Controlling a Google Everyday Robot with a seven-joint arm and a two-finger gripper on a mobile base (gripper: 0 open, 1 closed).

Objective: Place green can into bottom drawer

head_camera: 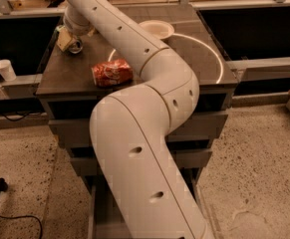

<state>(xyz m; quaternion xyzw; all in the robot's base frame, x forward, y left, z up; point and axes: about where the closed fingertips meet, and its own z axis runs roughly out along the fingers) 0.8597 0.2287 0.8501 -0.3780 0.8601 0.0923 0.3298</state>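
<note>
The white jointed arm [144,148] reaches across the dark brown counter [194,59]. The hand [68,40] sits at the counter's rear left corner, behind and left of the red soda can [112,72] lying on its side. The hand is open. The small green can [76,47] with a silver end lies just beside the hand. The grey metal bottom drawer [98,223] stands open well below the red soda can and is mostly hidden by the arm.

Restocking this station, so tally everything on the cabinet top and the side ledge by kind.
Cans: 2, the red can and the green can, which lies by the pincer at the far left corner
Plates: 1, the white plate
Cups: 1, the white cup on the left ledge
Total: 4
</note>
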